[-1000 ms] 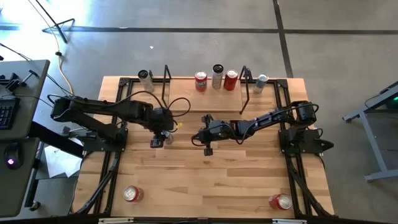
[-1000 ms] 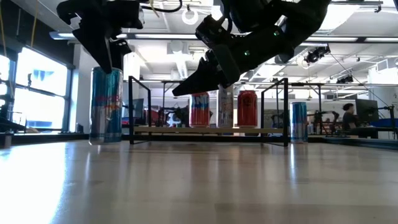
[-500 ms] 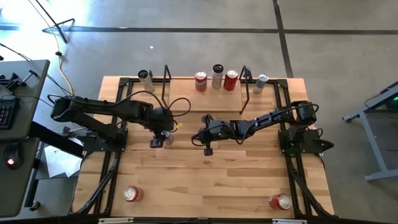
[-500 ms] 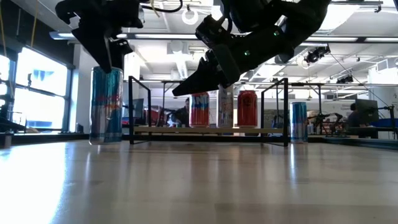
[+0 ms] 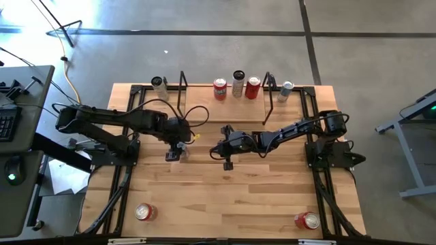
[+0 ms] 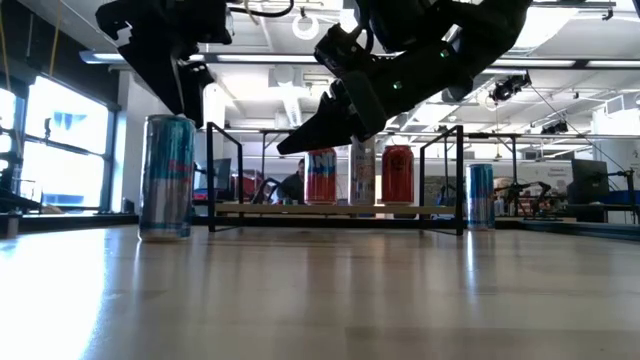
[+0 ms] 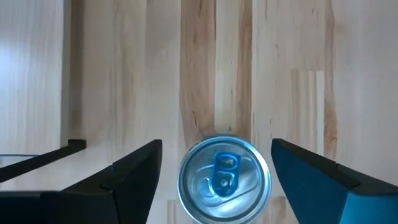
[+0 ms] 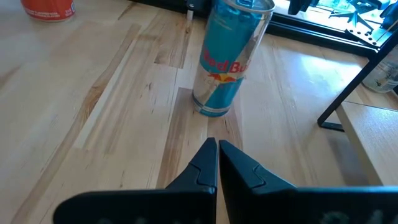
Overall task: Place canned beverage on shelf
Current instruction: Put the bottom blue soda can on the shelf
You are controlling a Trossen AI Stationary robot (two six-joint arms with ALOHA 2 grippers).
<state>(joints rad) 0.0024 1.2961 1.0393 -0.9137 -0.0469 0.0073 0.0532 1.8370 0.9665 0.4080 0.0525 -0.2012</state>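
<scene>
Blue and silver, the slim Red Bull can [image 6: 166, 177] stands upright on the wooden tabletop [image 5: 225, 197], long axis vertical, pull-tab end up; you can see that top directly under the left gripper [image 7: 216, 163], centred between its two fingers [image 7: 124, 177], which are spread wide and clear of the can on both sides. Your left arm [image 5: 112, 121] reaches in from its base across the table with the wrist bent straight down, so the claw hangs above the can without touching it; in the low view the claw's fingertips reach down to the level of the can's rim. The shelf [image 5: 225, 102] lies beyond that claw, towards the far edge, its light plank between black rod frames, carrying two red cans [image 5: 219, 88] with a silver can [image 5: 238, 83] between them. Your right arm [image 5: 300, 128] stretches low towards the table's middle; the right gripper [image 8: 217, 158] has its fingers pressed together on nothing, pointing at the blue can just ahead of it.
</scene>
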